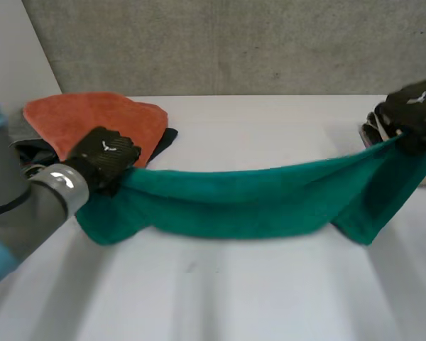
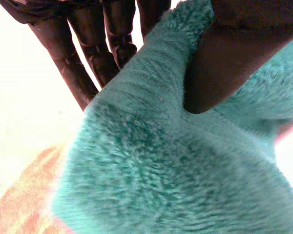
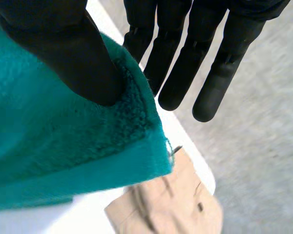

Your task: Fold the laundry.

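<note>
White table (image 1: 255,121) spans the scene, and the teal towel (image 1: 248,202) is strung across it with its long axis running left to right, one end in each hand. Its top edge sags in the middle and the cloth hangs down from that edge. I cannot tell whether the lower edge touches the table or hangs just above it. At each end a flap of towel droops below the hand.

An orange cloth (image 1: 92,117) lies flat at the far left, on top of a dark cloth (image 1: 167,138), just beyond the towel's left end.

The left hand (image 1: 106,156) grips the towel's left end at the top edge. Its thumb (image 2: 234,53) presses the pile against the fingers (image 2: 78,63) behind it, so the hold is a pinch. The right hand (image 1: 412,114) holds the right end higher and farther back, its thumb (image 3: 63,53) clamping the towel's hem against the straight fingers (image 3: 185,63), whose tips reach past the edge.

A beige garment (image 3: 171,204) lies at the table's right edge, below the right hand.

The two hands are well apart along the towel's length and neither is nearer its middle. A fold would likely mean bringing one end across to the other, or laying the span down towards the near side first.
</note>
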Controlling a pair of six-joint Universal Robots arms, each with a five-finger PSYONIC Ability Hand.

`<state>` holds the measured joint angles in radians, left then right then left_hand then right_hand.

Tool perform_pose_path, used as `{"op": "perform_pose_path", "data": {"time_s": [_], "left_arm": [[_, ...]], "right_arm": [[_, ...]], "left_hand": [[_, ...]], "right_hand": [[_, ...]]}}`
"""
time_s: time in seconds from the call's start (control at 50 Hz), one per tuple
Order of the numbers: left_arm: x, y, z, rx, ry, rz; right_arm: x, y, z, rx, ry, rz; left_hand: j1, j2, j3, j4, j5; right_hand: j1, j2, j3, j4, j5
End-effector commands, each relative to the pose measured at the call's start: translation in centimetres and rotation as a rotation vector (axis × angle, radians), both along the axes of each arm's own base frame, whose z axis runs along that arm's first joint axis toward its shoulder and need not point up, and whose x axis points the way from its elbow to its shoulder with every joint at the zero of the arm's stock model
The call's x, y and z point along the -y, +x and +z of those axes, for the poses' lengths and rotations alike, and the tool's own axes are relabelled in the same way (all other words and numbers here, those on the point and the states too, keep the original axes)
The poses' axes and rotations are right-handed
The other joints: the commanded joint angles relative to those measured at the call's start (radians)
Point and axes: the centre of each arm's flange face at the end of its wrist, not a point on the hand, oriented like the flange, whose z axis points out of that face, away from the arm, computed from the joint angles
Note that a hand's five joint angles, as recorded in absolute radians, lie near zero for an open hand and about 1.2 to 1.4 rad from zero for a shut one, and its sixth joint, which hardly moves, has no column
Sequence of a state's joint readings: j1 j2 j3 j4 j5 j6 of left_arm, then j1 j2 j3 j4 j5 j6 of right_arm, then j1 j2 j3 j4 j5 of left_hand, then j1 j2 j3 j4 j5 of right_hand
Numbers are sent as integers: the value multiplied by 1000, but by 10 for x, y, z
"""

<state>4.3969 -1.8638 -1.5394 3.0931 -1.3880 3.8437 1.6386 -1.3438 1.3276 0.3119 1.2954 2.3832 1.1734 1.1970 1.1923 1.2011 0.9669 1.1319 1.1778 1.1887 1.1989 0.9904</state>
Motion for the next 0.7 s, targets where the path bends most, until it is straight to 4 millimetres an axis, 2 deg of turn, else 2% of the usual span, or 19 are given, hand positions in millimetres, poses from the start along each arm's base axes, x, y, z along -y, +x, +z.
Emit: {"op": "perform_pose_path", "data": {"time_s": [0.02, 0.04, 0.08, 0.1, 0.12, 0.16, 0.2, 0.22, 0.24, 0.26, 0.3, 0.38, 0.42, 0.46, 0.54, 0.56, 0.64, 0.66, 0.7], "left_arm": [[84, -16, 9, 1, -218, 100], [104, -22, 26, -42, -323, 115], [124, -26, 47, -92, -453, 127], [132, -28, 59, -120, -523, 133], [145, -32, 83, -182, -669, 137], [151, -35, 109, -245, -820, 137], [153, -36, 147, -343, -1049, 138], [152, -36, 158, -380, -1124, 134], [152, -36, 159, -380, -1125, 134], [149, -37, 170, -434, -1200, 124], [148, -36, 174, -481, -1203, 111], [152, -35, 158, -514, -1085, 96], [154, -33, 135, -500, -989, 98], [156, -29, 110, -471, -904, 107], [151, -21, 76, -422, -800, 125], [149, -21, 67, -412, -773, 126], [135, -23, 24, -368, -644, 123], [130, -22, 8, -345, -597, 127], [123, -21, -8, -327, -547, 128]], "right_arm": [[52, 22, -22, -81, -75, -44], [58, 28, -16, -73, -127, -44], [71, 39, 0, -48, -250, -51], [83, 45, 20, -12, -391, -67], [89, 47, 32, 11, -469, -75], [97, 52, 55, 56, -625, -87], [102, 54, 88, 136, -844, -101], [103, 55, 108, 190, -978, -104], [102, 54, 116, 214, -1031, -107], [99, 56, 127, 252, -1101, -99], [97, 60, 130, 272, -1116, -83], [96, 64, 121, 281, -1079, -63], [97, 65, 110, 273, -1039, -57], [97, 66, 90, 258, -965, -43], [94, 69, 50, 218, -821, -7], [93, 69, 33, 200, -760, 0], [89, 64, -13, 152, -588, -3], [86, 63, -32, 137, -524, -4], [83, 62, -50, 121, -458, -6]], "left_hand": [[223, 199, 204, 195, 255], [223, 199, 204, 195, 255], [223, 199, 204, 195, 255], [223, 199, 204, 195, 255], [223, 199, 204, 195, 255], [223, 199, 204, 195, 255], [223, 199, 204, 195, 255], [223, 199, 204, 195, 255], [223, 199, 204, 195, 255], [223, 199, 204, 195, 255], [223, 199, 204, 195, 255], [223, 199, 204, 195, 255], [223, 199, 204, 195, 255], [223, 199, 204, 195, 255], [223, 199, 204, 195, 255], [223, 199, 204, 195, 255], [223, 199, 204, 195, 255], [223, 199, 204, 195, 255], [223, 199, 204, 195, 255]], "right_hand": [[264, 218, 208, 197, 231], [264, 218, 208, 197, 231], [264, 218, 208, 197, 231], [264, 218, 208, 197, 231], [264, 218, 208, 197, 231], [264, 218, 208, 197, 231], [264, 218, 208, 197, 231], [264, 218, 208, 197, 231], [264, 218, 208, 197, 231], [264, 218, 208, 197, 231], [264, 218, 208, 197, 231], [264, 218, 208, 197, 231], [264, 218, 208, 197, 231], [264, 218, 208, 197, 231], [264, 218, 208, 197, 231], [264, 218, 208, 197, 231], [264, 218, 208, 197, 231], [264, 218, 208, 197, 231], [264, 218, 208, 197, 231]]}}
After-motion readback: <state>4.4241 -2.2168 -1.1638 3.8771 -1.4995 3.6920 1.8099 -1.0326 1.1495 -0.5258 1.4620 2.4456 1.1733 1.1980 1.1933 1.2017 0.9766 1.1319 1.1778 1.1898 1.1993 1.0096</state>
